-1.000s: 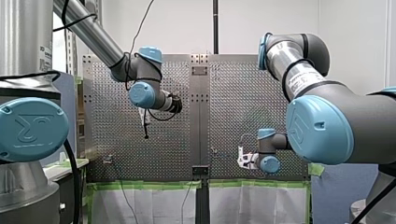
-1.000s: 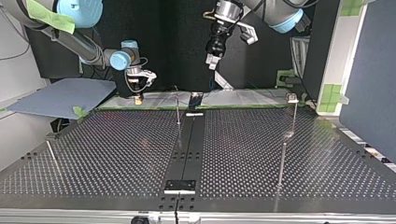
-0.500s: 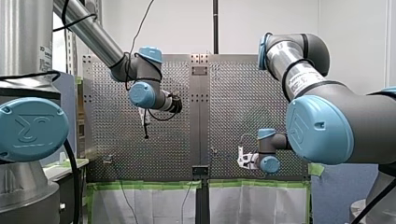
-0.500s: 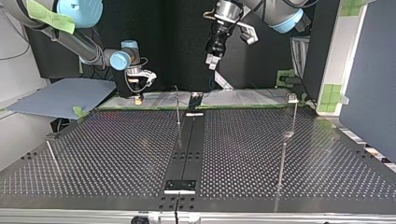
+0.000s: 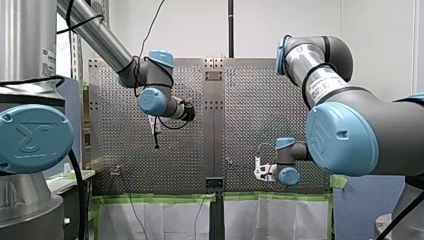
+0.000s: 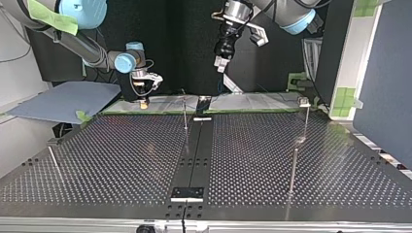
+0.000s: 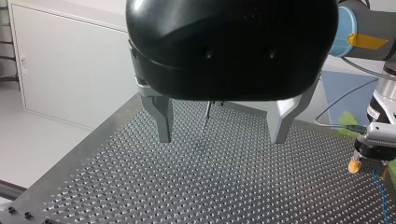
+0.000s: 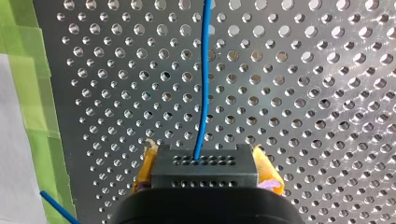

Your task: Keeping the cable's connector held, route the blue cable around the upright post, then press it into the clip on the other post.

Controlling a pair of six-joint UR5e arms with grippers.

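Note:
In the right wrist view my right gripper (image 8: 205,161) is shut on a black connector (image 8: 205,173), gripped between yellow pads (image 8: 267,169). A blue cable (image 8: 203,79) runs straight out of it over the perforated plate. In the top view this gripper (image 6: 142,101) hangs low at the table's far edge, left of a thin upright post (image 6: 185,114). A taller post with a clip on top (image 6: 304,102) stands at the far right. My left gripper (image 7: 222,125) hovers high over the table, its metal fingers (image 7: 161,116) open and empty, and also shows in the top view (image 6: 221,61).
Another thin post (image 6: 293,167) stands at the top view's near right, and a leaning rod (image 6: 53,162) at its near left. A dark rail (image 6: 197,145) runs down the table's middle. Green tape (image 8: 32,93) lines the plate's edge beside my right gripper.

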